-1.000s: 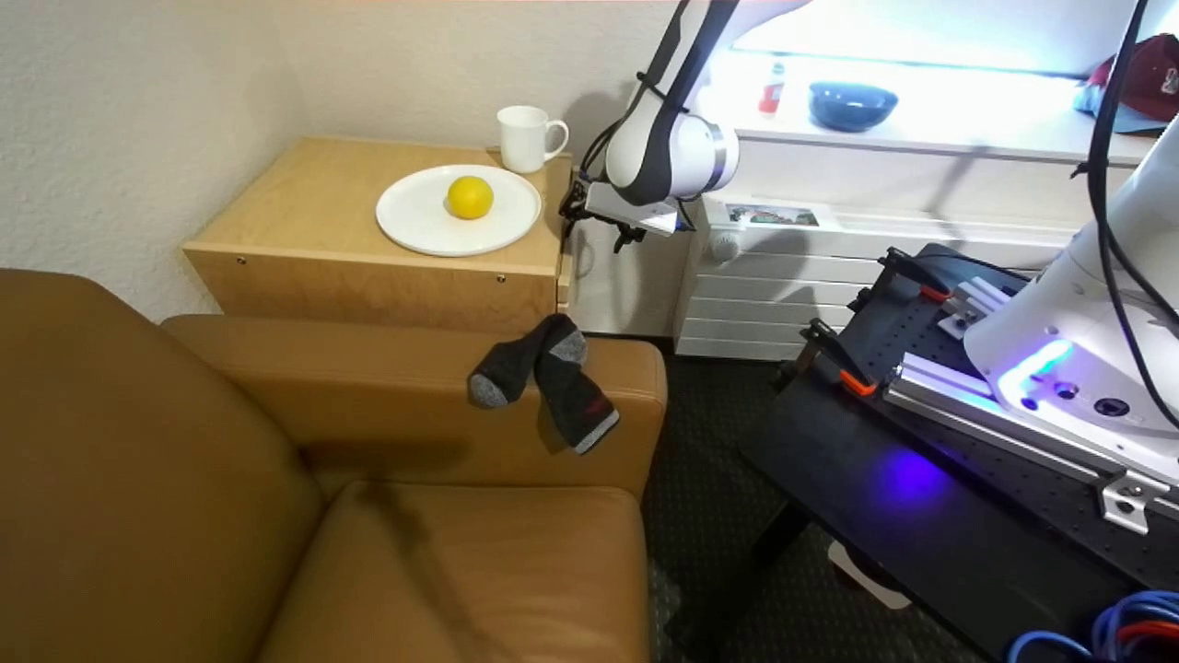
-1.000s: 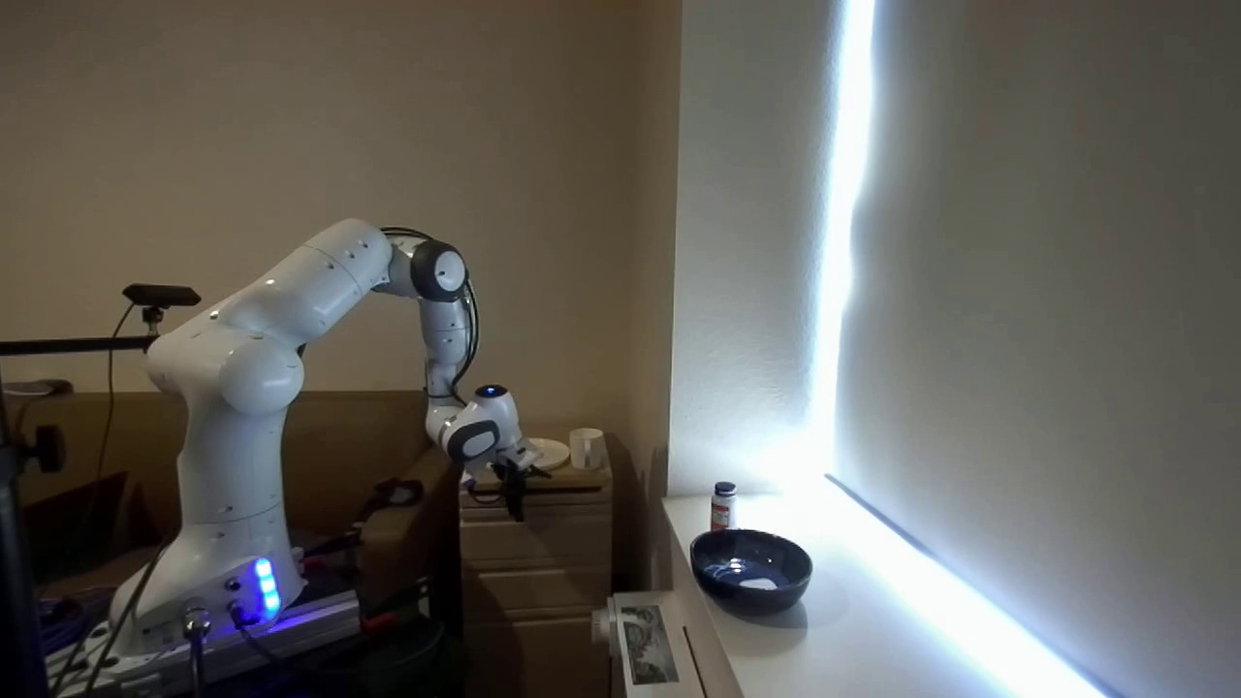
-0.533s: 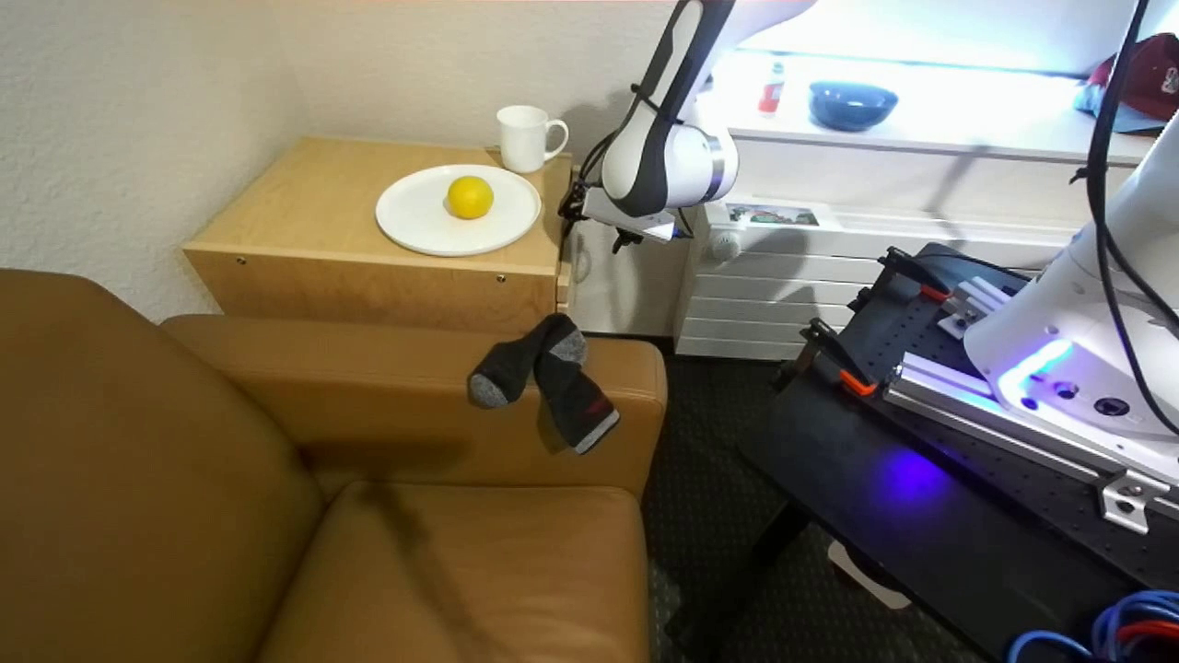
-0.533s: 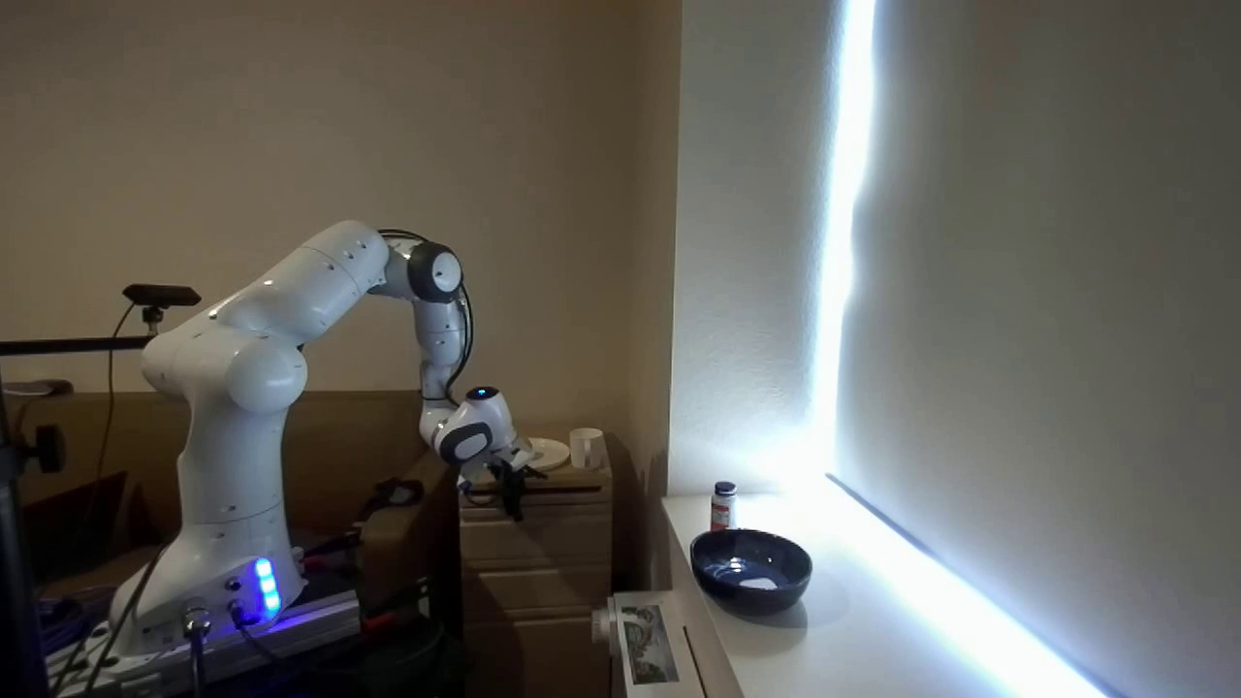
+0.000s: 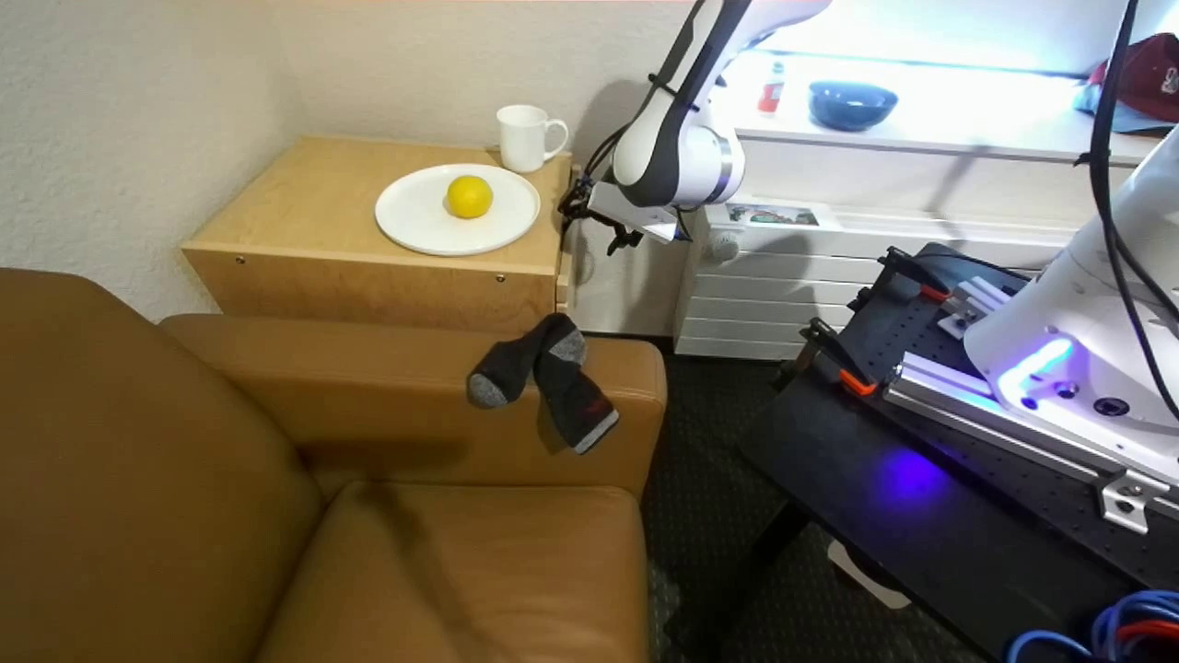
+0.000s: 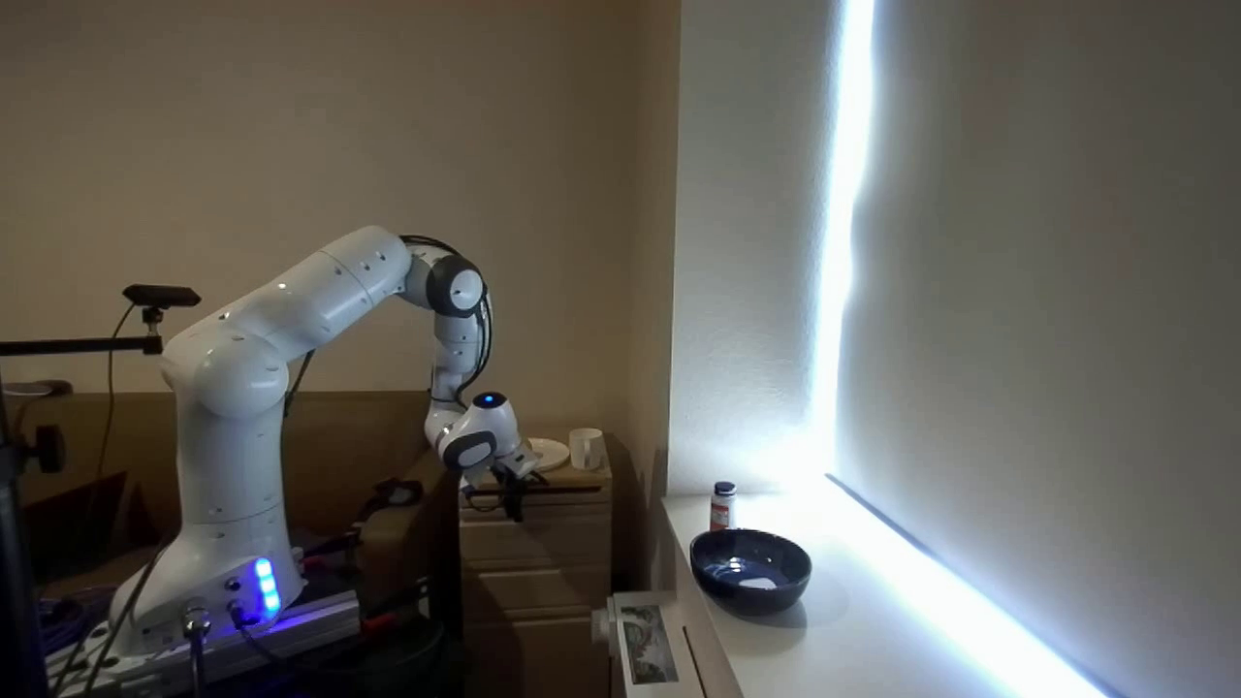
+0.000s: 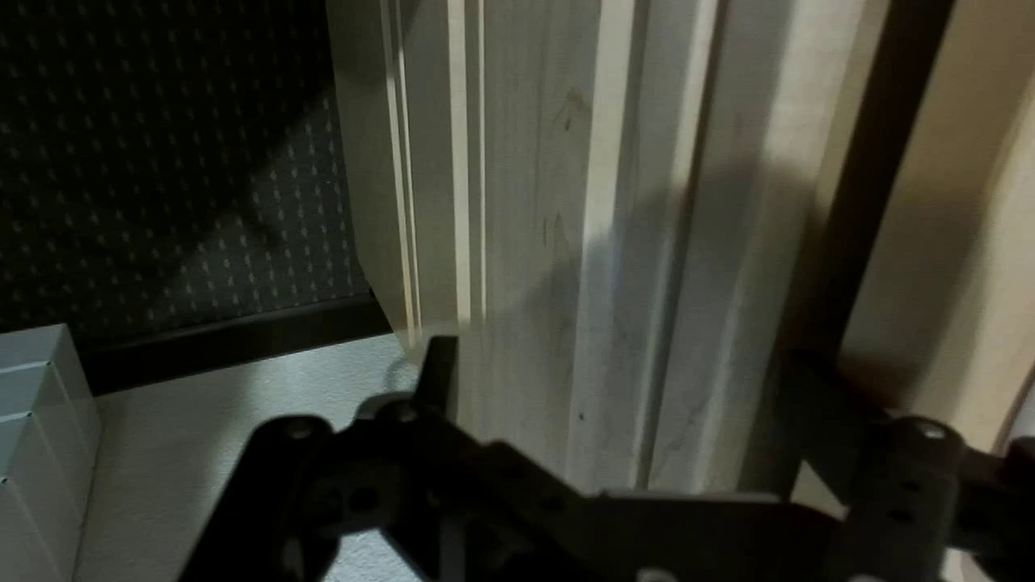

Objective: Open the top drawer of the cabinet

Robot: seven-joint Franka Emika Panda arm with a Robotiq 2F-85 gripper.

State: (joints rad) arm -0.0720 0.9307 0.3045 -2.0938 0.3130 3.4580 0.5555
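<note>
The cabinet (image 5: 304,198) of light tan wood stands beyond the sofa arm, and it shows in an exterior view (image 6: 536,640) from its drawer side. The top drawer (image 6: 572,498) lies just under the cabinet top, below a dark slot. In the wrist view the drawer front (image 7: 736,186) runs as an upright pale band beside that dark gap. My gripper (image 7: 627,388) is open and empty, with its fingers spread across the drawer fronts. The right finger (image 7: 833,412) reaches into the dark gap by the top drawer; its contact is too dark to tell. The gripper also shows in an exterior view (image 5: 596,221), partly hidden.
A white plate (image 5: 414,226) with a yellow ball (image 5: 470,197) and a white mug (image 5: 522,140) stand on the cabinet. Dark socks (image 5: 576,401) lie on the brown sofa arm (image 5: 387,359). A white radiator (image 5: 764,304) and a sill with a dark bowl (image 6: 750,586) stand nearby.
The arm's elbow first drew back slightly, then moved forward and lower in an exterior view. The gripper has shifted only slightly by the drawer side. The top drawer shows no visible movement.
</note>
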